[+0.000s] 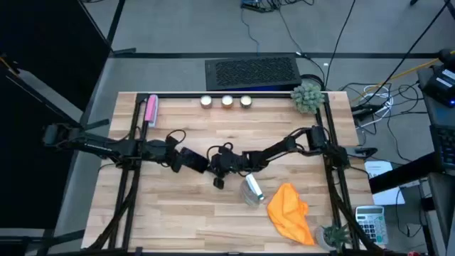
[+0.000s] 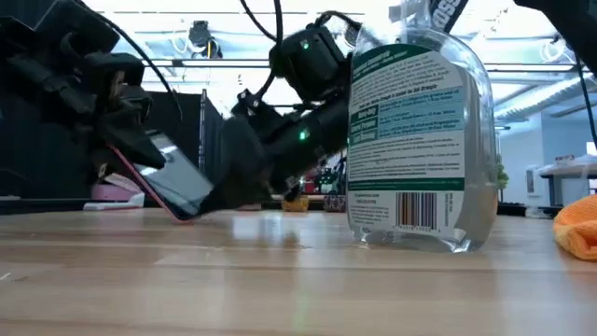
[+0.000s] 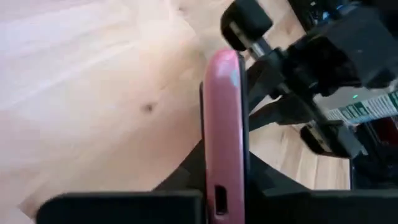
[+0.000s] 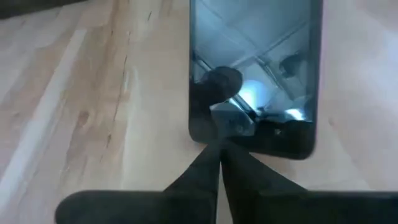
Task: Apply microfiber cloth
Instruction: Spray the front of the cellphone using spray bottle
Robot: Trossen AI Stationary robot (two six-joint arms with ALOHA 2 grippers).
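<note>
1. Left gripper (image 1: 179,159) sits at centre-left of the high view; we see it pinching a phone (image 1: 190,159) in a pink case. In the low view the phone (image 2: 173,182) stands tilted, its lower edge on the table (image 2: 280,280).
2. In the left wrist view the phone (image 3: 224,124) shows edge-on between that gripper's dark fingers, pink rim toward the camera.
3. Right gripper (image 1: 222,165) sits at the centre of the high view, just beside the phone. In the right wrist view its fingers (image 4: 205,168) are pressed together with nothing between them, tips at the edge of the phone's dark glass (image 4: 255,74).
4. We note the orange cloth (image 1: 290,212) lies crumpled on the table at the lower right of the high view, well apart from both grippers. In the low view only a bit of it (image 2: 580,229) shows at the right edge.
5. A clear spray bottle (image 1: 252,189) lies between the right gripper and the cloth; it fills the right of centre in the low view (image 2: 410,140).
6. At the upper left of the table lies a second pink case (image 1: 151,109); three small round lights (image 1: 227,101) and a small grey-green plant (image 1: 307,97) sit along the far edge.
</note>
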